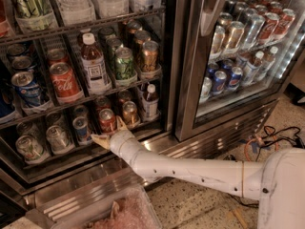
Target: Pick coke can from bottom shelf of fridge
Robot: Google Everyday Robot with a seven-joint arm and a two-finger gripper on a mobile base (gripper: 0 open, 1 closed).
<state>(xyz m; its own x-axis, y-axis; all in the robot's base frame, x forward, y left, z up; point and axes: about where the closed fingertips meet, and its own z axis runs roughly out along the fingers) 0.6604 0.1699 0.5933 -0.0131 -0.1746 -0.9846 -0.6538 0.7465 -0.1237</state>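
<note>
Speckled terrazzo floor [200, 202], tangled cables [261, 141] (black, orange) at right

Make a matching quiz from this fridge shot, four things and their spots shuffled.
1 coke can
2 white-capped bottle
3 green can
4 gripper

A middle rack, right of the bottle
B open, at the front edge of the bottom shelf
C bottom shelf, left of the copper-orange can
D middle rack, left of the green can

Pairs: 1-C, 2-D, 3-A, 4-B

One camera (high, by the robot's body at near right) looks down and left into the fridge [174, 56], close; the gripper [110, 131], fingers spread, reaches the bottom shelf's [59, 159] front edge.
</note>
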